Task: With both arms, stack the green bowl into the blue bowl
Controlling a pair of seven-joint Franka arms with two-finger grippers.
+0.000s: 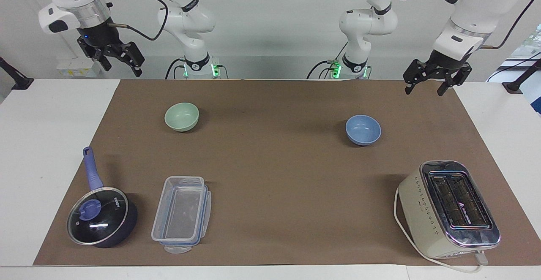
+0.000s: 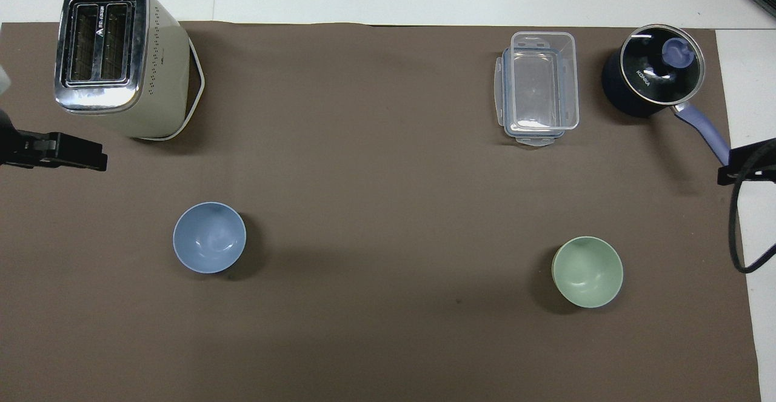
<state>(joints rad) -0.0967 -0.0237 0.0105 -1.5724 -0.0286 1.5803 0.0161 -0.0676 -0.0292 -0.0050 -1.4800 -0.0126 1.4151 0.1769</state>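
Green bowl point(image 1: 181, 117) sits upright on the brown mat toward the right arm's end of the worktop point(image 1: 50, 145), well apart from the blue bowl point(image 1: 363, 130) at the left arm's end. Both empty, both about equally near the robots. Nothing stacked yet, as I read it.

Right pincer point(image 1: 120, 62) hangs high over the worktop's right-arm end, fingers spread wide, holding nothing. Left pincer point(image 1: 427, 83) the same at its own end: wide, empty.

Risks I see from here:
- Bowls are plain and round, so only the rim offers a grip. A shallow pinch could let the green bowl tip or slip on lift.
- A handover between the arms mid-worktop looks likely; a badly timed release drops it.
- Same-size bowls: an off-centre lowering would leave green perched on blue's rim, or shove blue along the mat.

Saucepan point(image 1: 102, 216), clear container point(image 1: 181, 212) and toaster point(image 1: 448, 208) lie farther from the robots, away from the likely path.
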